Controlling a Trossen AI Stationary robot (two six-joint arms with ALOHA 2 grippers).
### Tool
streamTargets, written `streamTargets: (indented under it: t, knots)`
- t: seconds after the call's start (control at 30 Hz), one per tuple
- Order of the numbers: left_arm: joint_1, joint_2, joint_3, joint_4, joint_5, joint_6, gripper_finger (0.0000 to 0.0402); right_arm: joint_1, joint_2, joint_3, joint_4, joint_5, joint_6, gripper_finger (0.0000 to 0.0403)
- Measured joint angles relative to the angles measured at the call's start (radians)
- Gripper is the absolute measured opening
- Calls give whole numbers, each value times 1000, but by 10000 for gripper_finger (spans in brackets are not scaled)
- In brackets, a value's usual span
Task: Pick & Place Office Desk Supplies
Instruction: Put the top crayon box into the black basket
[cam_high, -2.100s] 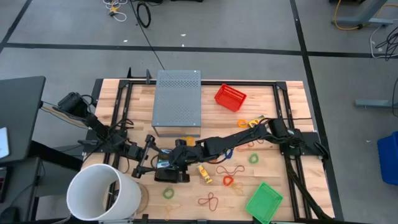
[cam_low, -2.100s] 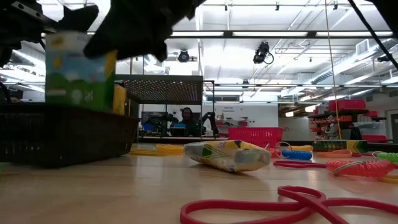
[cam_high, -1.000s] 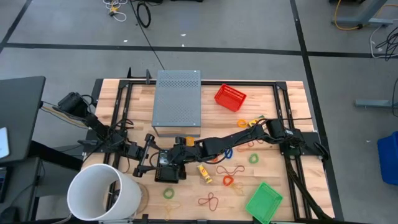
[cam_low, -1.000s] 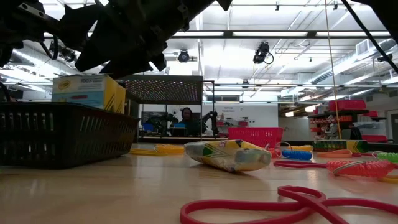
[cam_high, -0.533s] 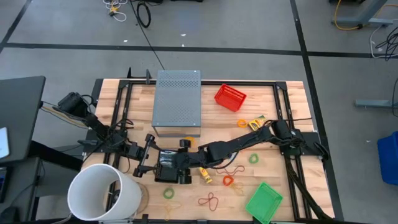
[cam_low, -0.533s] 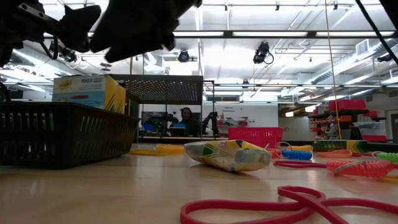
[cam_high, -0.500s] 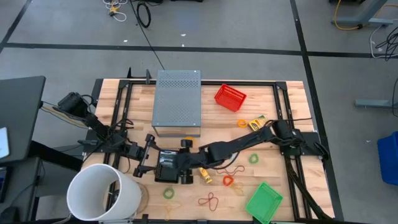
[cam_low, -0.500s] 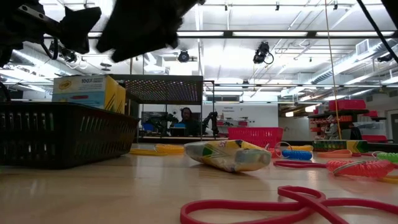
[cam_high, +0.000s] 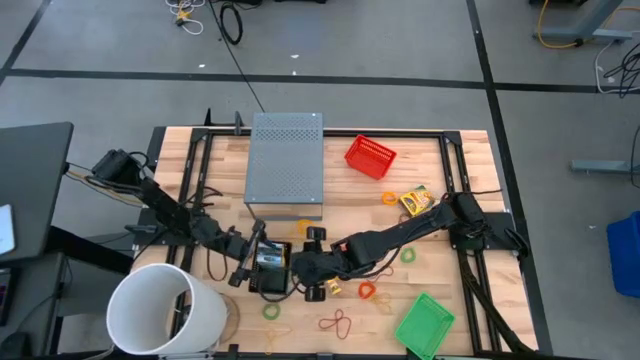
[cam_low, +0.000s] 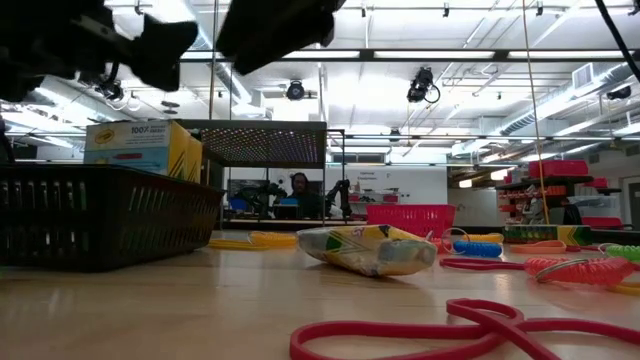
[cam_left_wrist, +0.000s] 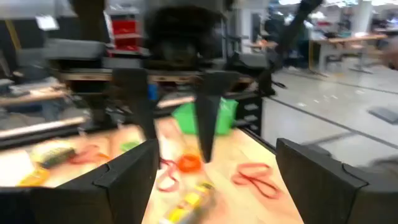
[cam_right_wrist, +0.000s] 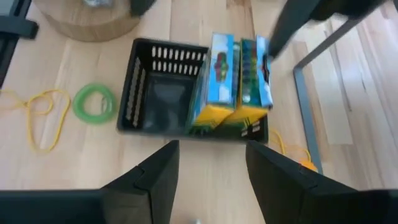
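A black basket (cam_right_wrist: 132, 93) stands on the table with two yellow-and-green crayon boxes (cam_right_wrist: 219, 81) on edge inside it; in the low view one box (cam_low: 140, 148) sticks up over its rim. Another crayon box (cam_low: 365, 250) lies flat on the table. Rubber bands lie scattered: red (cam_low: 450, 330), green (cam_right_wrist: 93, 101), yellow (cam_right_wrist: 37, 118). My right gripper (cam_high: 303, 272) hovers half open just right of the basket, above it. My left gripper (cam_high: 243, 268) is open at the basket's left side, holding nothing.
The white bucket (cam_high: 165, 308) stands at the near left corner. A grey perforated box (cam_high: 286, 165) sits behind the basket, a red basket (cam_high: 370, 155) at the far side, a green basket (cam_high: 425, 322) near right. One more crayon box (cam_high: 412, 200) lies at right.
My right gripper, half open, has moved a little toward the table's right, and risen. The crayon boxes stay in the basket. My left gripper has moved right, closer to the basket.
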Motion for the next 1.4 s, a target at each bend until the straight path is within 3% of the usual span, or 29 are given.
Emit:
streamTargets:
  t: [0.1, 0.33, 0.43, 0.6, 0.8, 1.0, 1.27, 1.4]
  knots:
    - [69, -1, 1, -24, 11, -12, 324, 8, -15, 0, -42, 7, 10, 192]
    - [272, 0, 0, -69, 199, -61, 324, 29, -33, 1, -75, 9, 13, 192]
    - [349, -1, 0, -70, 261, -61, 323, 31, -33, 1, -207, 17, 62, 192]
    - [427, -1, 0, -51, 356, -60, 323, 23, -34, 1, -566, 117, 211, 192]
    - [454, -1, 1, -10, 357, -60, 323, -9, -35, -11, -883, 162, 391, 192]
    - [451, -1, 0, -7, 387, -61, 323, -63, -136, -285, -748, 106, 431, 192]
    - [451, -1, 0, -8, 406, -64, 323, -127, -387, -742, -348, 72, 533, 192]
    - [451, -1, 0, -7, 418, -69, 323, -180, -515, -900, -330, 46, 606, 192]
